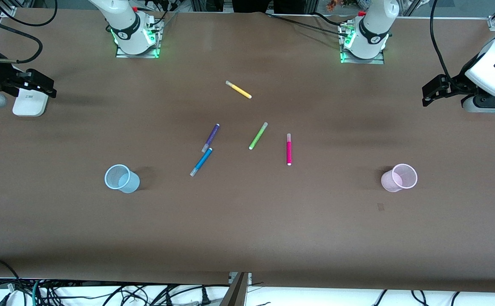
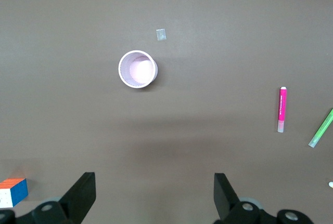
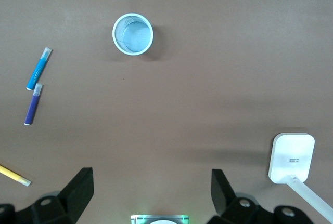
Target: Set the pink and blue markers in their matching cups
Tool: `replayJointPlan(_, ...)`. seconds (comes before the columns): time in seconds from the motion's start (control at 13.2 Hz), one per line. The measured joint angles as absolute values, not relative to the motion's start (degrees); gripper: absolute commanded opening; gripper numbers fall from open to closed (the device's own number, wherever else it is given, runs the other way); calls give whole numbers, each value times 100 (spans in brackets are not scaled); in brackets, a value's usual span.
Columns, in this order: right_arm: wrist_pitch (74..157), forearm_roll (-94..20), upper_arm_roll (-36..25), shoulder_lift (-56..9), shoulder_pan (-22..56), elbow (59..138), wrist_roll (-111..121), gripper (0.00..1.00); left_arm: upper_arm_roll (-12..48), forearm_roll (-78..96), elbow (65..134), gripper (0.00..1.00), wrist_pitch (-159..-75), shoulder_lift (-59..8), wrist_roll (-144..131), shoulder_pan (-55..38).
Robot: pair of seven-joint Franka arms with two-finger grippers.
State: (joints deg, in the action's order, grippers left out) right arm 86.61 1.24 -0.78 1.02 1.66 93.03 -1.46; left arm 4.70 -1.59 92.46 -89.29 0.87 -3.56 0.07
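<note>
While both arms wait at table ends, nothing picked yet. Left gripper [image 2: 152, 195] wide open, empty, over pink cup [image 1: 398, 177] end; right gripper [image 3: 149, 193] same over blue cup [image 1: 122, 178] end. Pink marker [image 1: 289, 149], blue marker [image 1: 201, 162] flat mid-table between cups: each cup on own arm's end, one arm each likely.

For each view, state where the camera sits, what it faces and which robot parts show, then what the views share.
Front: high across the table, facing both bases, right gripper and left gripper over opposite table ends.
Left wrist: looks down past its open fingers at pink cup, pink marker.
Right wrist: down past open fingers at blue cup, blue marker.
Shared: front shows all four.
</note>
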Motion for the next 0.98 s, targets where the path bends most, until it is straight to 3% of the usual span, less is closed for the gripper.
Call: replayJointPlan(0.98, 8577, 32, -78, 27, 165, 9303, -146, 100, 470, -159, 9246, 100, -8925, 87, -356, 7)
